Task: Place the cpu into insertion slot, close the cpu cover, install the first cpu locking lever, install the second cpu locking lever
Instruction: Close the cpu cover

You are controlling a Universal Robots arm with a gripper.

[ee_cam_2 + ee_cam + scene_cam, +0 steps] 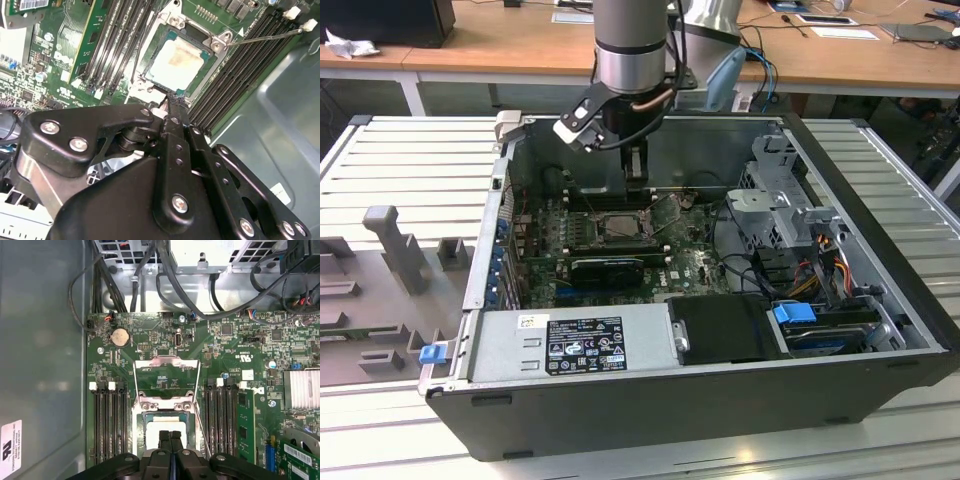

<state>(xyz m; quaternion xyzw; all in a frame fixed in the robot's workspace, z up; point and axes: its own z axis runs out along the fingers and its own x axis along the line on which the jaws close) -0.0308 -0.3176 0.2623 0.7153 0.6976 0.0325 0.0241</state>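
Observation:
The cpu (175, 62), a pale square chip, lies flat in the insertion slot (150, 416) on the green motherboard; it shows in both wrist views. The cpu cover (167, 364), a thin metal frame, stands tilted open at one side of the slot. Two thin wire locking levers (265, 35) (201, 430) stick up unlatched beside the socket. My gripper (170, 436) hangs just above the near edge of the socket (620, 228), its black fingers (172, 107) pressed together with nothing between them.
The open computer case (880, 200) walls in the work area. Memory slots (107, 420) flank the socket on both sides. Cables (165, 270) and a power supply (570, 340) lie nearby, with a drive cage (785, 200) at the exterior view's right.

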